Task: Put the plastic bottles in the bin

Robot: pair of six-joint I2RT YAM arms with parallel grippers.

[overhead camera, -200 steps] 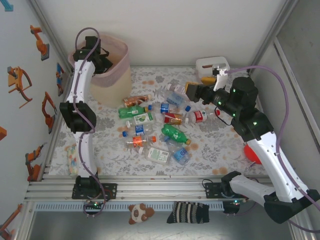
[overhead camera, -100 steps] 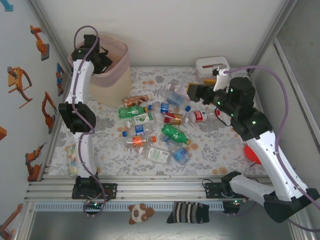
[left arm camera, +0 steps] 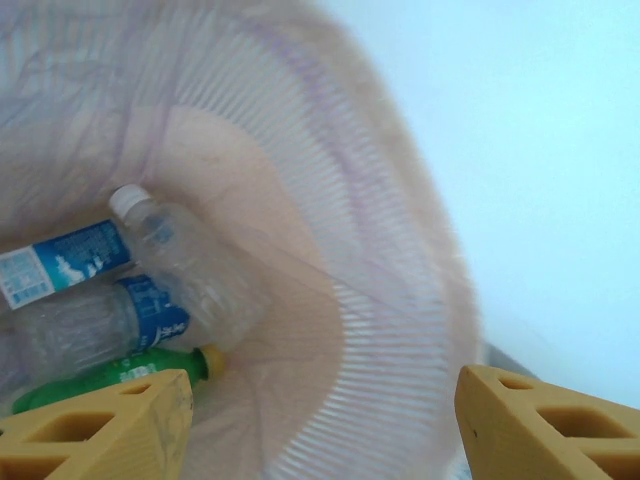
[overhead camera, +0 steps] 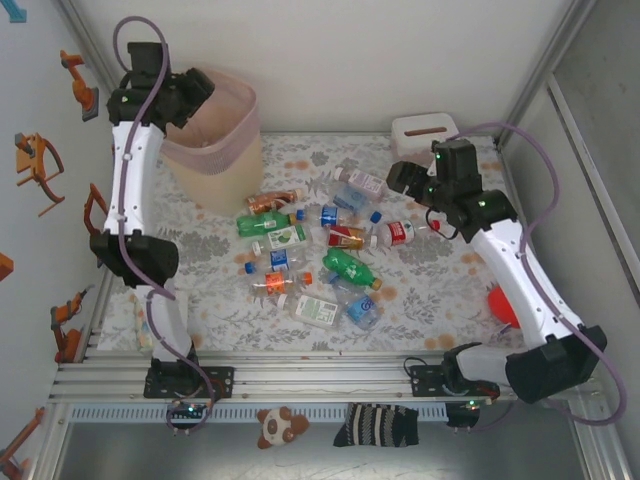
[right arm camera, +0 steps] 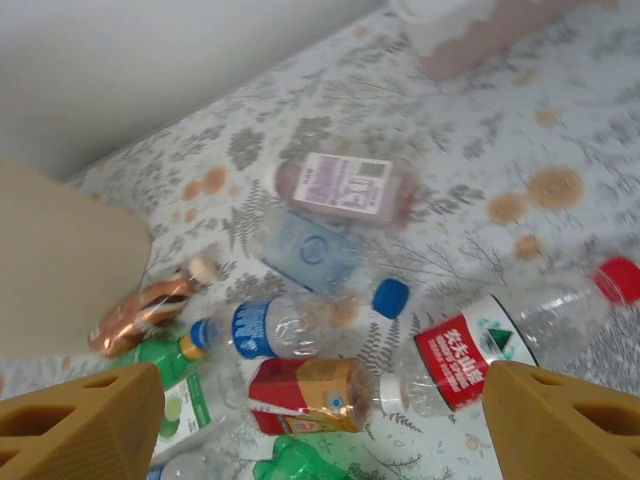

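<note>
Left gripper (overhead camera: 192, 88), jaws spread and empty, hangs over the tall translucent pale-pink plastic bin (overhead camera: 218, 175). Right gripper (overhead camera: 398, 178), likewise spread, is well right of it.

From above and behind, the top camera overlooked the whole counter (overhead camera: 440, 290). Left wrist peered closely into the bin (left arm camera: 390, 330); right wrist angled down at the plastic bottles (right arm camera: 280, 326), both shared overhead.

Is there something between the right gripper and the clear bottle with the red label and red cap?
Nothing visible does. The right gripper is open above the table, and the red-labelled bottle lies uncovered ahead of it, beside an orange-labelled bottle.
</note>
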